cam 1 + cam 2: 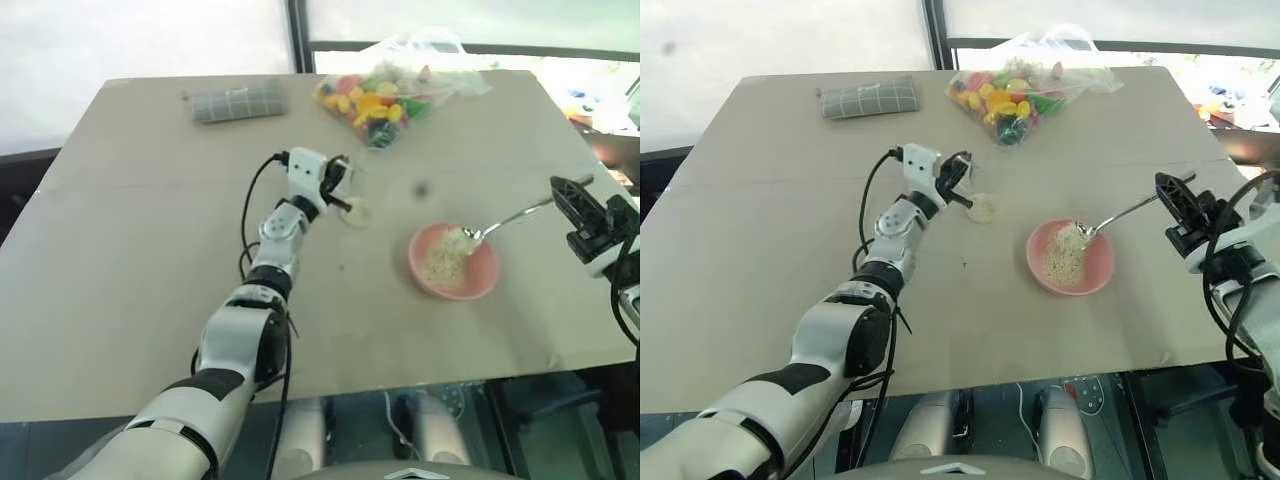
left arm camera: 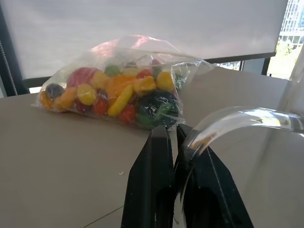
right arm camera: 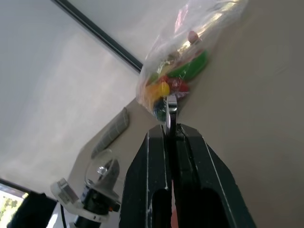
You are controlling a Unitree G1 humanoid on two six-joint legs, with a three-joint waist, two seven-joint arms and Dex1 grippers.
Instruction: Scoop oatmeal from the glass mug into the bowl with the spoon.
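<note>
The pink bowl [image 1: 486, 277] sits right of the table's middle with a pale heap of oatmeal [image 1: 443, 260] in it. The silver spoon [image 1: 510, 218] slants over the bowl, its head above the far side of the heap. My right gripper [image 1: 562, 192] is shut on the end of the spoon's handle [image 3: 171, 105]. Left of the bowl, the glass mug [image 1: 354, 211] holds a little oatmeal. My left gripper [image 2: 175, 135] is shut on the mug's clear handle [image 2: 237, 118].
A clear bag of multicoloured toy fruit and vegetables lies at the back of the table, beyond the mug. A folded grey cloth [image 1: 240, 102] lies at the back left. The table's right edge [image 1: 600, 200] runs close behind my right gripper.
</note>
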